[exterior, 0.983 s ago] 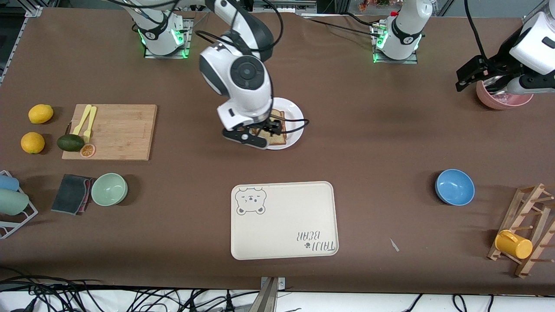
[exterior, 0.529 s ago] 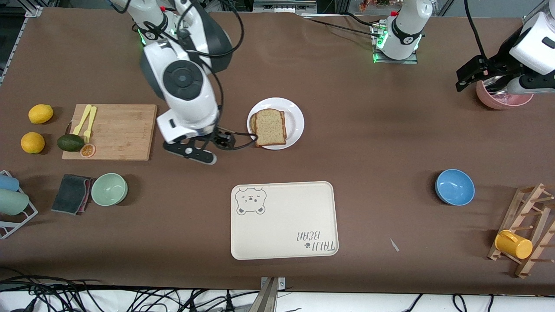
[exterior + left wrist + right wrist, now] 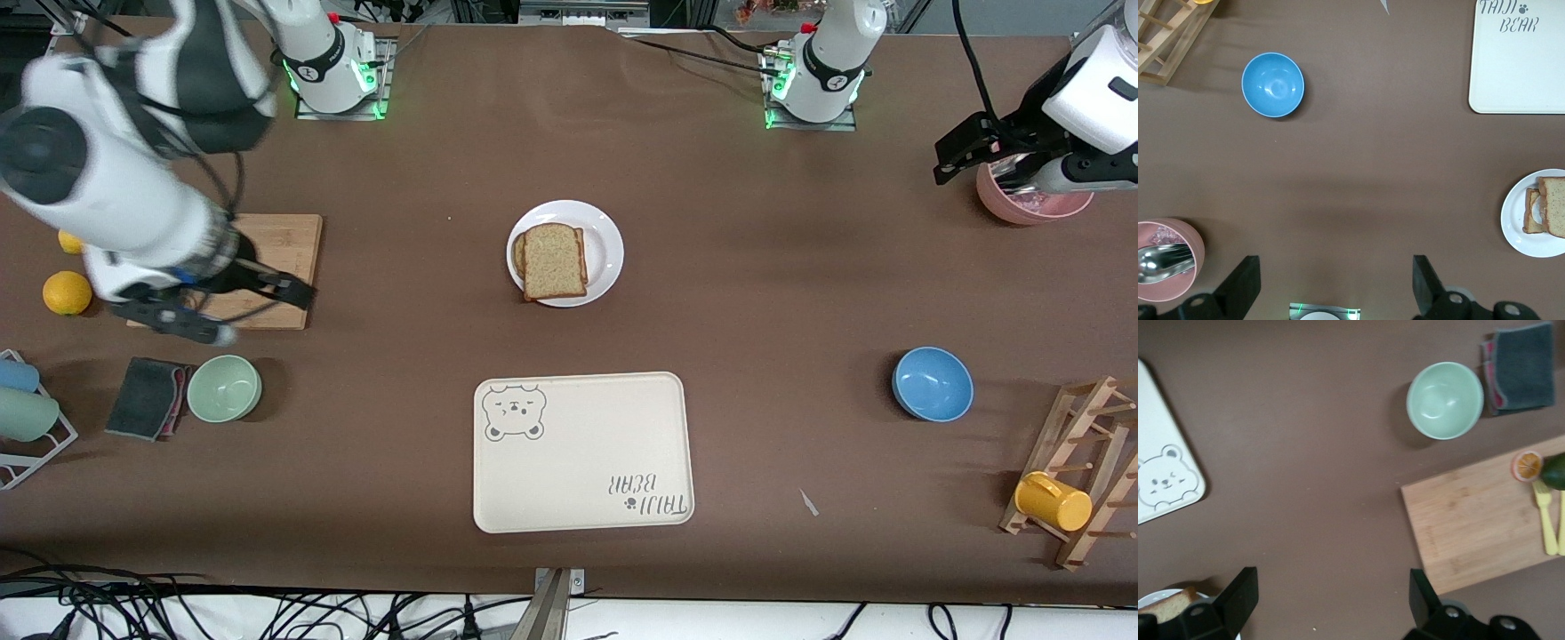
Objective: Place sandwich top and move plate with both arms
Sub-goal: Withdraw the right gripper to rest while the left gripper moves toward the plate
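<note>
Bread sits stacked on the plate (image 3: 606,249) at mid-bench; the sandwich top (image 3: 553,260) lies flat as the upper slice, with an edge of a lower slice peeking out on the side toward the right arm's end; no fingers touch either one. The right gripper (image 3: 227,307) hangs over the wooden cutting board (image 3: 276,258), well apart from the plate, its fingers (image 3: 1238,597) spread wide and holding nothing; below them the right wrist view shows bare bench, with the green bowl (image 3: 1445,400) and the board off to the sides. The left gripper (image 3: 1331,287) waits over the left arm's end of the bench, beside the pink bowl (image 3: 1031,200), fingers (image 3: 1426,285) likewise apart and empty; the blue bowl (image 3: 1273,85) and the cream tray (image 3: 582,452) lie well clear of them.
</note>
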